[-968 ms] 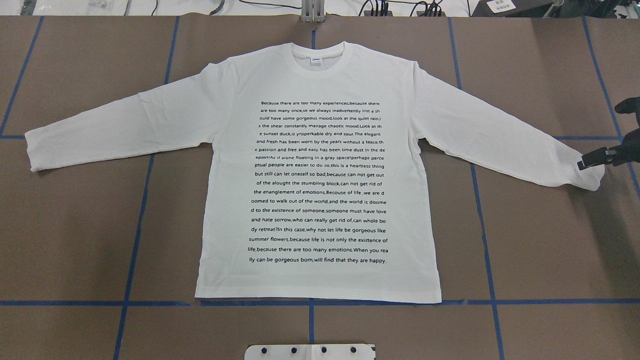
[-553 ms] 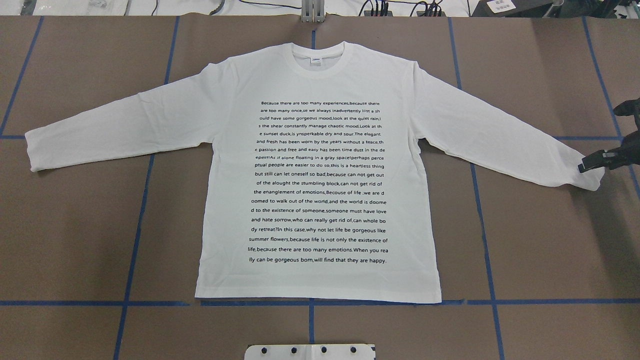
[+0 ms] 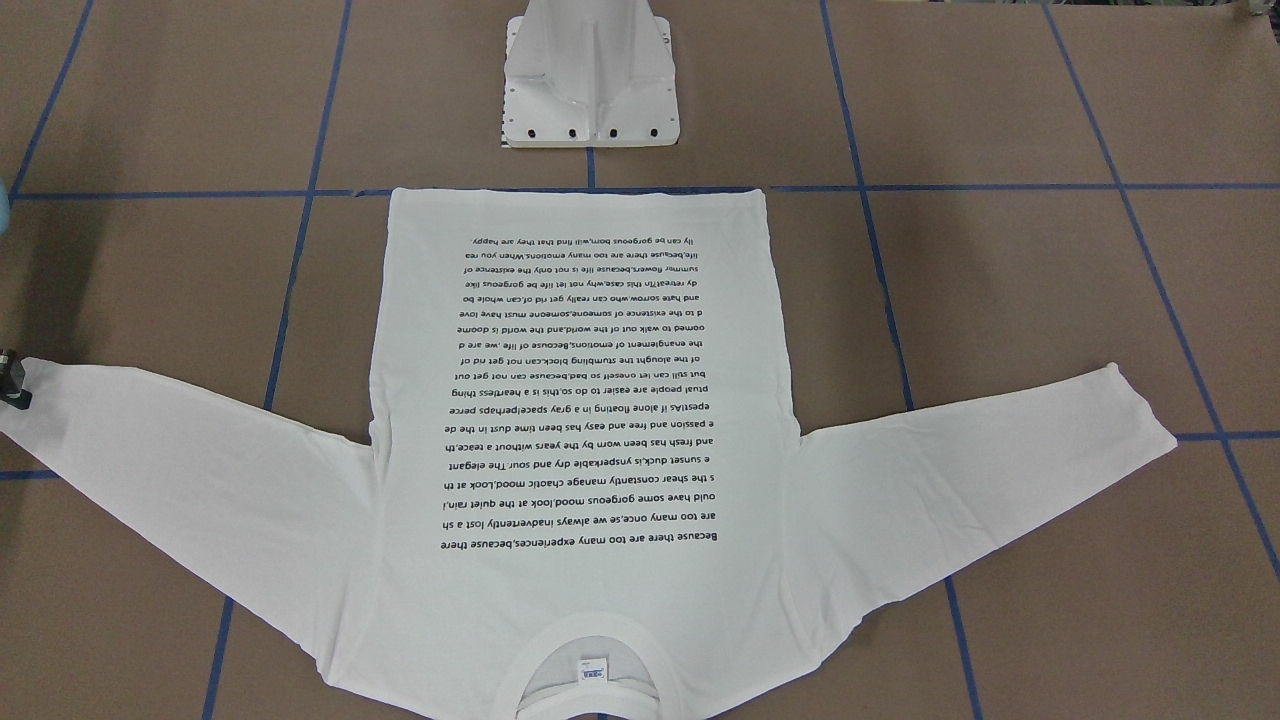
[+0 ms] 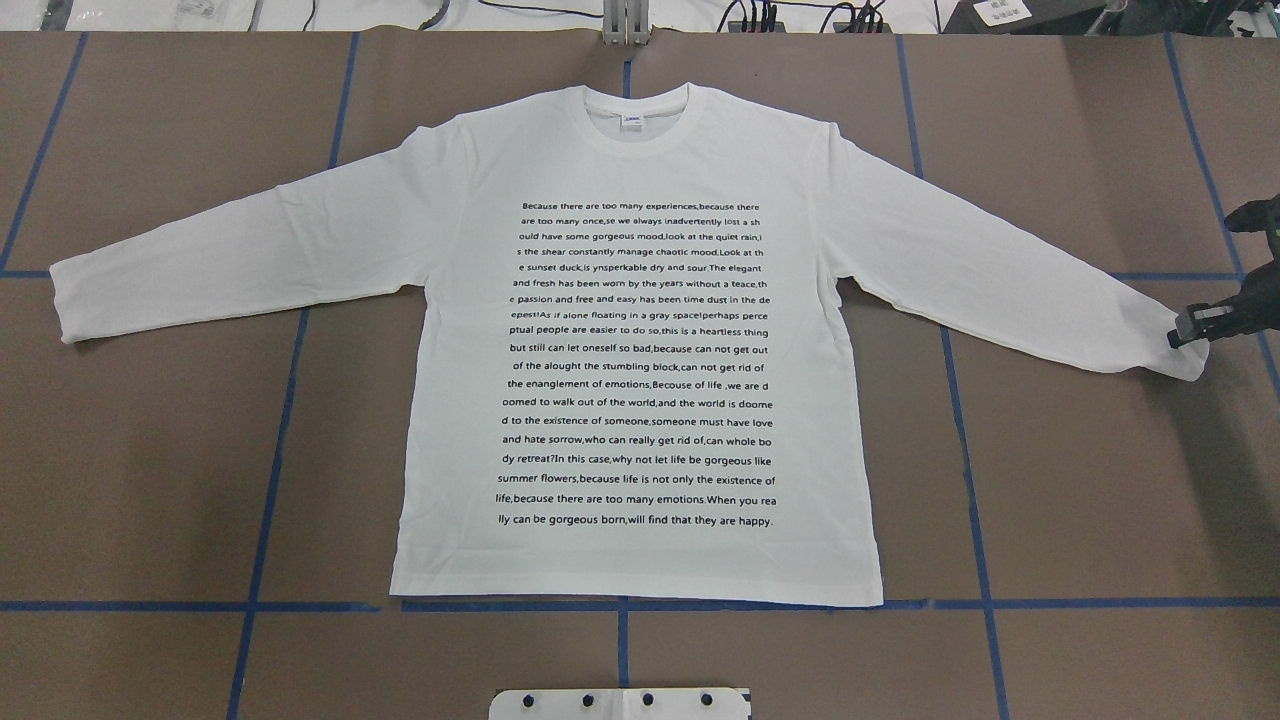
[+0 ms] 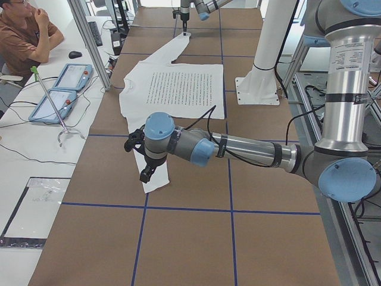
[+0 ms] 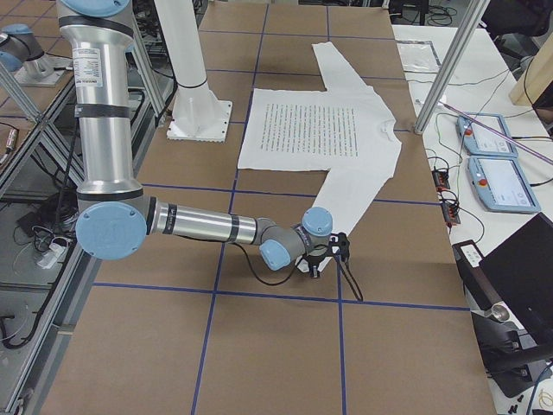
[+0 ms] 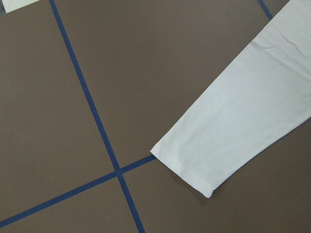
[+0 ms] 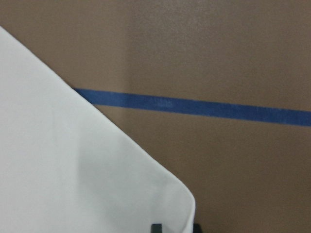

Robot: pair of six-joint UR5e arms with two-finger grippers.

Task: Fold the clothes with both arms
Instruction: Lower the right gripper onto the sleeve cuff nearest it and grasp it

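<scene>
I am poising my right claw [image 4: 1192, 330] at the cuff [image 4: 1188, 362] of the T-shirt [image 4: 640, 150] by the right edge of the counter [image 4: 1100, 480], whether clenched I cannot tell, risking a shallow pinch slipping free.

T-shirt [image 4: 640, 330] flat on tabletop [image 4: 150, 480], hem [image 4: 640, 598] toward pedestal base [image 4: 620, 703], collar [image 4: 637, 118] away | sleeves [image 4: 300, 240] spread both sides | right gripper [image 4: 1186, 334] at right cuff [image 4: 1185, 365] | left gripper [image 5: 146, 174] near left cuff [image 4: 65, 300]
</scene>
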